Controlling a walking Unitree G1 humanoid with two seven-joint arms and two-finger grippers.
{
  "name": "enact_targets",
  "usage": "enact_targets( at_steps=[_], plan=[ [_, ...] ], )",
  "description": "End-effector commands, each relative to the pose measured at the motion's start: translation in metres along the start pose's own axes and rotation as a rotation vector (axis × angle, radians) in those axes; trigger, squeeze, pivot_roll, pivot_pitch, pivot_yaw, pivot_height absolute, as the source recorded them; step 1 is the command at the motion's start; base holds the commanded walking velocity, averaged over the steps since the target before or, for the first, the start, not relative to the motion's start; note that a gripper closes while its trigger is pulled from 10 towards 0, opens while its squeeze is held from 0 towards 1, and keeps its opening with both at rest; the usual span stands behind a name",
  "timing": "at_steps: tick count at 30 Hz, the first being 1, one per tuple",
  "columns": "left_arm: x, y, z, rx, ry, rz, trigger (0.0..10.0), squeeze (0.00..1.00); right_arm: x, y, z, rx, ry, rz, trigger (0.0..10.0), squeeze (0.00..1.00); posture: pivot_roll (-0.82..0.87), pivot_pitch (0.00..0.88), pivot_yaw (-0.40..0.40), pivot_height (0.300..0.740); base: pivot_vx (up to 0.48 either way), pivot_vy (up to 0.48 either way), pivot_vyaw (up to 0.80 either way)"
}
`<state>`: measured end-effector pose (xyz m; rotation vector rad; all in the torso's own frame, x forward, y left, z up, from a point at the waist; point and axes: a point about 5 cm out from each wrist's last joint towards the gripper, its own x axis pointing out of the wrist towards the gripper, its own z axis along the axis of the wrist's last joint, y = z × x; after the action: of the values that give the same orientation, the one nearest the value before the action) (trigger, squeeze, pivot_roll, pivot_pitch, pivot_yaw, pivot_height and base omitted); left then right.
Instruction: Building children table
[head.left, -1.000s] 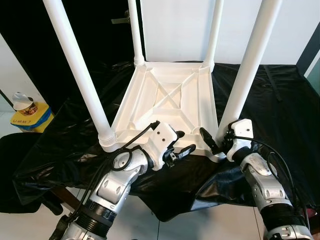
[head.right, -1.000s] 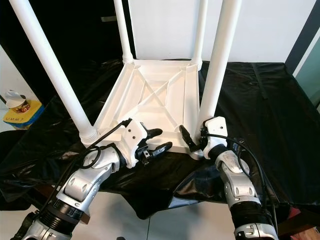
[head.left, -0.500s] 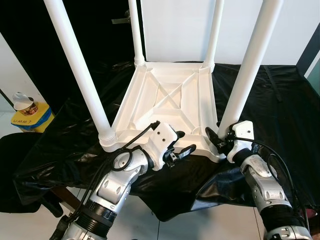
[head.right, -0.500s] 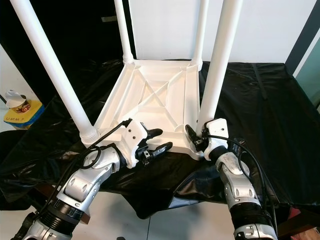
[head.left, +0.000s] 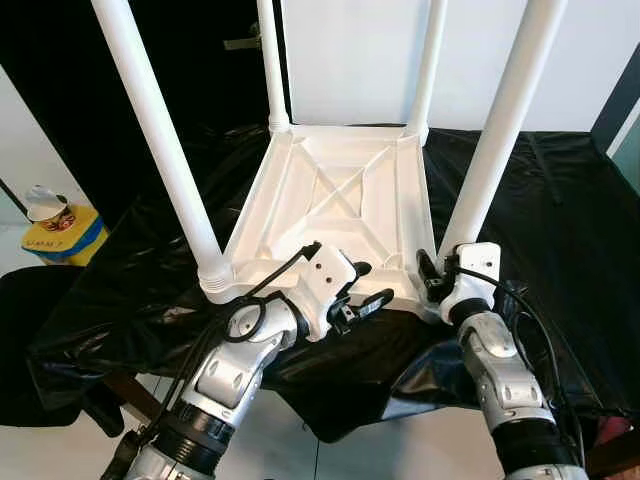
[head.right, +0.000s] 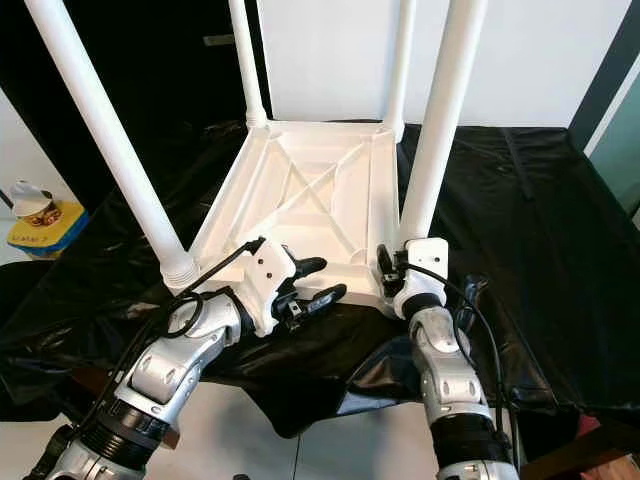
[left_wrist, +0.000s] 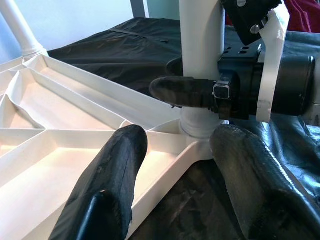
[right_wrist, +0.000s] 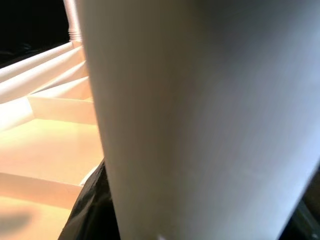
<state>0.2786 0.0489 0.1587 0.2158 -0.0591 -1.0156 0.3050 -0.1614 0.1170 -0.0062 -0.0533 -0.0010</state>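
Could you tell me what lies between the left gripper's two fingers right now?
In the left wrist view, the near rim of the upturned white table runs between the open left gripper's fingers, over black cloth.

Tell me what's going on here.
A small white table lies upside down on a black sheet, all four legs pointing up. The robot's right gripper is at the base of the near right leg, one finger on either side of it. The left gripper rests open at the table's near edge. A yellow container sits off to the left.
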Motion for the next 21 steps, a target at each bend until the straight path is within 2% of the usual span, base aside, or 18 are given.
enact_targets(
  at_steps=[1,6,9,13,21],
  plan=[
    [-0.002,0.001,-0.004,0.000,0.015,-0.005,10.0,0.00,-0.006,-0.004,-0.015,0.025,0.076,-0.070,10.0,0.00,-0.13,0.000,0.017,0.740,0.000,0.000,0.00],
    [-0.001,-0.001,-0.005,-0.002,0.016,-0.004,10.0,0.00,-0.012,0.006,-0.015,0.051,0.071,-0.175,10.0,0.00,-0.12,0.000,0.008,0.740,0.000,0.000,0.00],
    [-0.002,0.000,-0.005,-0.005,0.014,0.003,10.0,0.00,-0.013,0.013,-0.012,0.076,0.063,-0.174,10.0,0.00,-0.12,0.000,0.006,0.740,0.000,0.000,0.00],
    [-0.002,0.000,-0.005,-0.005,0.014,0.007,10.0,0.00,-0.014,0.014,-0.009,0.090,0.055,-0.177,10.0,0.00,-0.12,0.000,0.002,0.740,0.000,0.000,0.00],
    [-0.003,0.000,-0.005,-0.003,0.011,0.016,10.0,0.00,-0.014,0.019,-0.004,0.077,0.028,-0.158,10.0,0.00,-0.11,0.000,-0.004,0.740,0.000,0.000,0.00]
  ],
)
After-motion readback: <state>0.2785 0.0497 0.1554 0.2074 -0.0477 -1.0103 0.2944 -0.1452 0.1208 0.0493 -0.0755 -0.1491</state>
